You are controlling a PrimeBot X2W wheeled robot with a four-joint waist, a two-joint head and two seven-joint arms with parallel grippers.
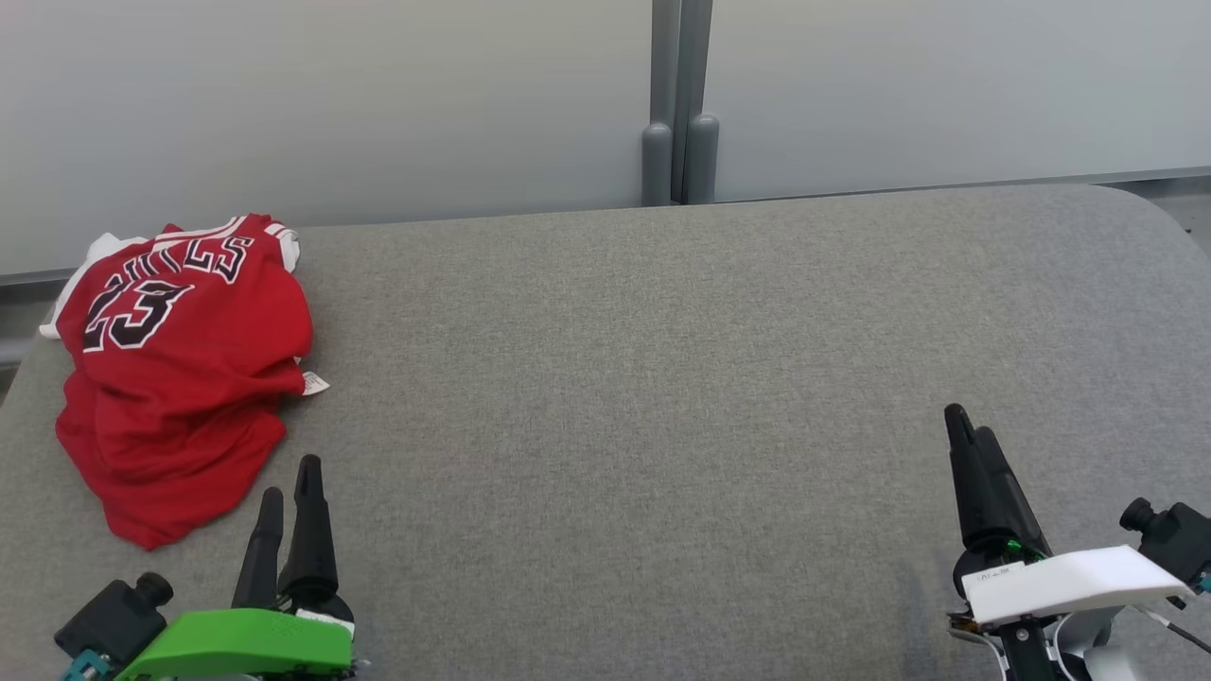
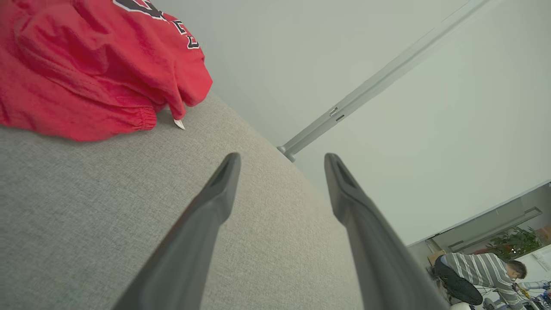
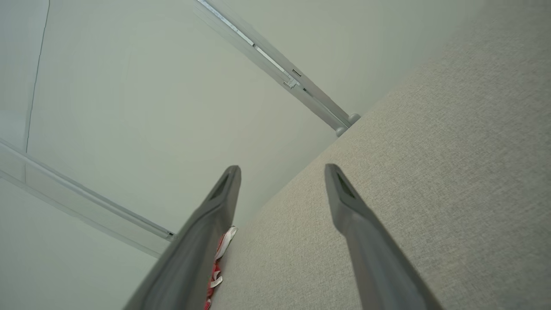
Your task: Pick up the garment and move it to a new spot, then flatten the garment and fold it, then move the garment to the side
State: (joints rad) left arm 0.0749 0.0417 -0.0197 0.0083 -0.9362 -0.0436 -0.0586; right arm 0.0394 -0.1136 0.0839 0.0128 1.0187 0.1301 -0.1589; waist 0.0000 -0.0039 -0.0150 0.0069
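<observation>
The garment (image 1: pixel 180 369), a crumpled red jersey, lies bunched at the far left of the grey pad (image 1: pixel 662 378), with its white tag (image 1: pixel 315 383) sticking out on its right side. The left gripper (image 1: pixel 289 478) is at the near left, just right of the garment's near edge and apart from it, jaws spread with nothing between them. The right gripper (image 1: pixel 970 423) is at the near right, well apart from the garment, likewise released and empty, and a grey post (image 1: pixel 679 104) stands behind the pad's far edge.
</observation>
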